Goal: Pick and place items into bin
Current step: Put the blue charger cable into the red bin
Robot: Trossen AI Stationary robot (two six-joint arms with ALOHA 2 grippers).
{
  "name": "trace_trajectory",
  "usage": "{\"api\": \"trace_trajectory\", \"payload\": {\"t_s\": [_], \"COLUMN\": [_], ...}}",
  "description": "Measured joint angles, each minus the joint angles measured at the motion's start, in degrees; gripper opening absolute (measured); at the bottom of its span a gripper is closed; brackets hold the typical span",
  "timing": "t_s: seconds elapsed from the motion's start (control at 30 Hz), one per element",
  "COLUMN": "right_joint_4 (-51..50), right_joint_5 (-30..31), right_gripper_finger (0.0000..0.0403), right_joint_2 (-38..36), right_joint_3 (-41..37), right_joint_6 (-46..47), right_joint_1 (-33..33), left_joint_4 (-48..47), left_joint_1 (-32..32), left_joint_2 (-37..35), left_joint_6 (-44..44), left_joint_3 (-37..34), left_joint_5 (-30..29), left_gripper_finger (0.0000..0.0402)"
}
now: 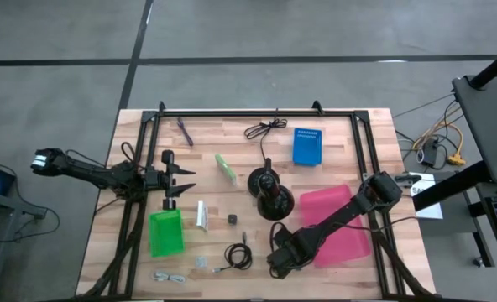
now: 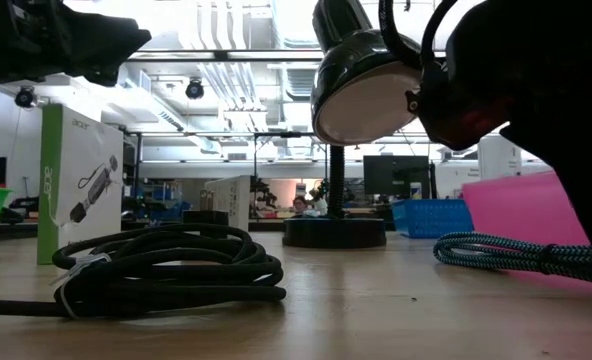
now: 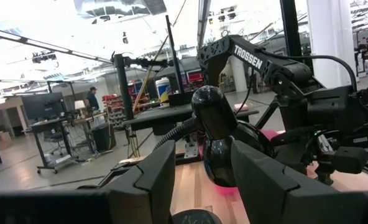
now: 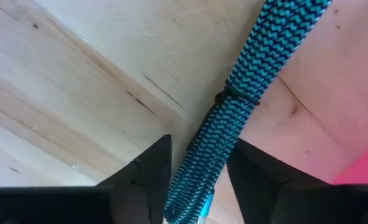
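Left wrist view: "TROSSEN" on right arm (image 3: 258, 59); right tool (image 4: 196, 163) straddles teal braided cable (image 4: 234, 112), part-open.

My right gripper (image 1: 280, 262) sits low at the table's (image 1: 332, 130) near edge, beside the bin (image 1: 339, 225), its fingers either side of a braided cable (image 4: 234, 106). The coiled cable (image 1: 238, 256) lies just left of it, the lamp stand (image 1: 270, 195) behind. My left gripper (image 1: 181, 181) hangs behind the boxed packet (image 1: 165, 232).
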Motion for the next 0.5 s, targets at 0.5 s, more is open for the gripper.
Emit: {"api": "trace_trajectory", "payload": {"t_s": [0.5], "right_joint_4": [0.31], "right_joint_5": [-1.54], "right_gripper_finger": [0.0034], "right_joint_2": [-0.25], "right_joint_3": [0.00], "right_joint_6": [0.00], "right_joint_1": [-0.02], "left_joint_4": [0.00], "left_joint_1": [0.01], "left_joint_2": [0.02], "left_joint_6": [0.00], "left_joint_3": [0.00], "left_joint_5": [0.08], "left_gripper_finger": [0.0141]}}
